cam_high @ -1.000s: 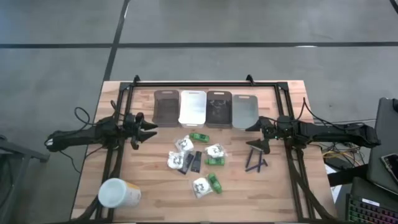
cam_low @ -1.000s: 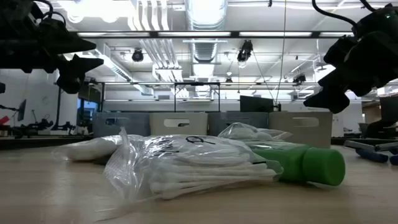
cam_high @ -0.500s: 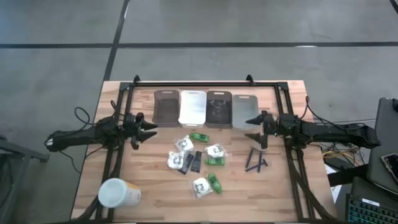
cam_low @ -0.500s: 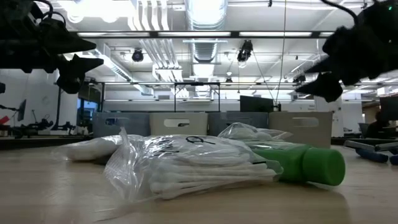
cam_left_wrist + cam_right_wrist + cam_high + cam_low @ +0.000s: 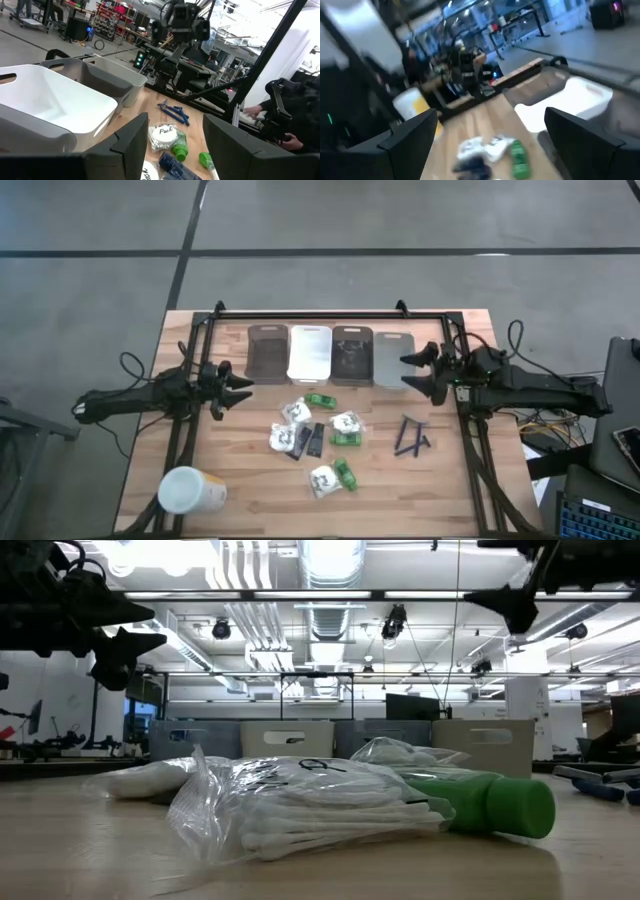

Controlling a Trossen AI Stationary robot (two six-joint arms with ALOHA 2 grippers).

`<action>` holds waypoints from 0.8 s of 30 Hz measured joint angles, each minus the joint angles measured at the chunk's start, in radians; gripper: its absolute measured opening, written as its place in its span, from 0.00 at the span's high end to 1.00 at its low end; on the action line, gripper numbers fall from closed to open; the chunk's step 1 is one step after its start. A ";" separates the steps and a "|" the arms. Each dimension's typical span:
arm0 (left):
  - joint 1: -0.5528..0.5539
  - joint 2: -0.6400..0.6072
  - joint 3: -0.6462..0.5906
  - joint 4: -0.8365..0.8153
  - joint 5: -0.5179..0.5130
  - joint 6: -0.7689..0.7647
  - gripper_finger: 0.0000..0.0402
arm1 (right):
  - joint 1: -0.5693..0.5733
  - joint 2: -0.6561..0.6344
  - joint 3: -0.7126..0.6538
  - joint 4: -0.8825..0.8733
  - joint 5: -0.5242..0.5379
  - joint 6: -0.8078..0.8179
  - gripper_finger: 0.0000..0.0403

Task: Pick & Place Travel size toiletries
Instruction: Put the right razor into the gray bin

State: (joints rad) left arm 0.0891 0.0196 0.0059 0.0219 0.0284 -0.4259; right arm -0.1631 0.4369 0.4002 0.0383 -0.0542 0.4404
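Surface: wooden table (image 5: 240,480) bounded by a black frame; four small bins (image 5: 330,354) in a row along the far edge.
Toiletries: cotton-swab packets (image 5: 296,412), green bottles (image 5: 345,474) and flat dark sachets (image 5: 312,439) clustered mid-table; dark sticks (image 5: 410,437) lying apart toward the right side.
Tub: white-and-yellow tub standing upright near the front left corner.
Left gripper (image 5: 236,391): fingers spread, holding nothing, hovering left of the cluster.
Right gripper (image 5: 418,372): jaws wide, holding nothing, raised beside the grey bin (image 5: 394,358), sticks below and nearer the front.
Risk: loose plastic wrap likely to slip or drag a neighbour along, since packets touch and overlap; a round bottle likely to roll if nudged.
Risk: thin sticks lying flat, so fingers may scrape the wood or miss.
Room: bare wood on both flanks and along the front; frame rails close beside both arms.
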 joint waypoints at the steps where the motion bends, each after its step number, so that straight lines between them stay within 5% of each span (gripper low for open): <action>1: 0.000 0.000 0.000 0.000 0.000 0.000 0.52 | 0.000 0.005 0.024 -0.001 0.000 -0.003 0.10; 6: 0.000 0.000 0.000 0.000 0.000 0.000 0.52 | -0.001 0.007 0.117 -0.009 0.002 -0.007 0.10; 13: 0.000 0.001 0.000 0.000 0.000 0.000 0.52 | -0.001 0.005 0.219 0.018 0.055 -0.354 0.10; 24: 0.001 0.001 0.000 0.000 0.000 0.000 0.52 | 0.000 0.125 0.295 0.241 0.054 0.097 0.10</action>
State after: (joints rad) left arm 0.0898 0.0208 0.0059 0.0219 0.0284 -0.4263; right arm -0.1635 0.5615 0.6948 0.2789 -0.0002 0.5372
